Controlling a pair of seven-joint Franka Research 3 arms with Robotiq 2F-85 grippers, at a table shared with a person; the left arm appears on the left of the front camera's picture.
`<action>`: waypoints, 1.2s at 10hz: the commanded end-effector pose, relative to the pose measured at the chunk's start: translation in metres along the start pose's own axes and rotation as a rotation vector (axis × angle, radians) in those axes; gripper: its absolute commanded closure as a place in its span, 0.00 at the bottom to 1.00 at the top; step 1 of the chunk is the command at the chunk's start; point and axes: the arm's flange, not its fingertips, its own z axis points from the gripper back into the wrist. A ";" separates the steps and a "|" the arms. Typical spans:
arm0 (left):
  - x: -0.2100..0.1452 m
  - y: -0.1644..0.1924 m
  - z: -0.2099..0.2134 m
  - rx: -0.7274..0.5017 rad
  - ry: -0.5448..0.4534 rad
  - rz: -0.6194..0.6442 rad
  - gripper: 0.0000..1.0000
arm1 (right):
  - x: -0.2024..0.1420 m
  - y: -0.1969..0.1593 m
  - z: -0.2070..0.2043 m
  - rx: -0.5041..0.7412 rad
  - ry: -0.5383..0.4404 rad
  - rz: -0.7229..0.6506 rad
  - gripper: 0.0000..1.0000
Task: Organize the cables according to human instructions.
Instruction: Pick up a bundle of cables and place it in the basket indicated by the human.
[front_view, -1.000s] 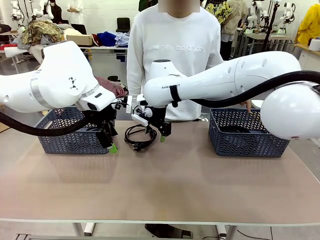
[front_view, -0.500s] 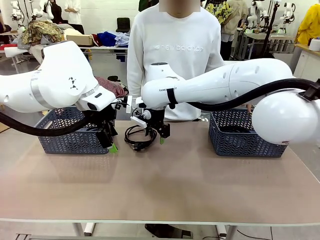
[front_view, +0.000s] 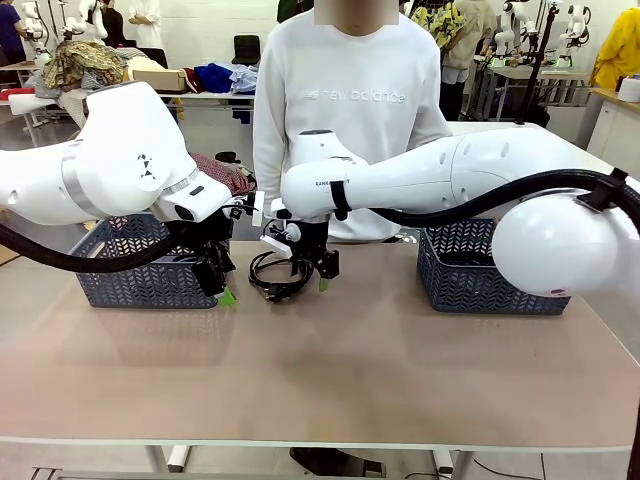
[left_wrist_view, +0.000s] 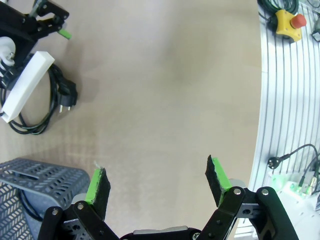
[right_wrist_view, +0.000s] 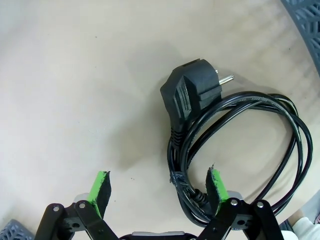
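One of the cables (front_view: 272, 279), a black coil with a chunky end plug, lies on the table between the two baskets. My right gripper (front_view: 312, 270) hangs open right over the coil's near-right side. In the right wrist view the plug (right_wrist_view: 194, 95) lies ahead and the coil (right_wrist_view: 260, 125) runs past the right green pad (right_wrist_view: 217, 184), with bare table between the fingers (right_wrist_view: 159, 186). My left gripper (front_view: 222, 287) is open beside the left basket's corner, holding nothing (left_wrist_view: 157, 182). From the left wrist the same coil (left_wrist_view: 35, 117) lies farther off.
A dark blue mesh basket (front_view: 110, 285) stands at the left and another (front_view: 500, 290) at the right, each with something dark inside. A person in a white sweatshirt (front_view: 350, 110) stands at the far edge. The near half of the table is bare.
The right arm has swung a little to the left and its gripper has settled slightly closer over the coil. The left arm has not moved.
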 end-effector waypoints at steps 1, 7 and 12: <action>-0.002 0.000 0.002 0.001 0.005 0.001 0.00 | 0.001 -0.017 0.005 0.022 0.024 -0.021 0.00; -0.002 0.000 0.002 0.001 0.005 0.001 0.00 | 0.001 -0.023 0.001 0.083 0.025 -0.034 0.00; -0.002 0.000 0.002 0.001 0.005 0.001 0.00 | -0.001 -0.026 0.000 0.087 0.009 -0.049 0.41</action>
